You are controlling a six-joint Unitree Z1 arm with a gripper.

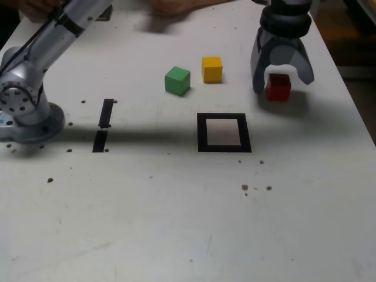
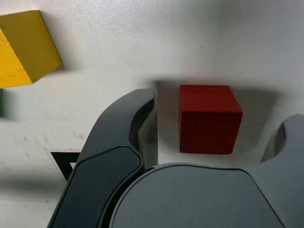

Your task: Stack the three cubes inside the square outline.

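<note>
Red and matte, the red cube point(image 1: 278, 87) sits flat on the white tabletop point(image 1: 176, 223) between my jaws, which stand spread and untouching. Green cube point(image 1: 177, 80) and yellow cube point(image 1: 212, 69) rest apart, beyond the empty square outline point(image 1: 224, 133).

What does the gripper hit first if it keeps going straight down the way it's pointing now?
Most likely the table itself. The gripper points down with its jaws open on either side of the red cube, gaps showing on both sides, so the fingers should pass the cube. Remaining height is unclear.
</note>
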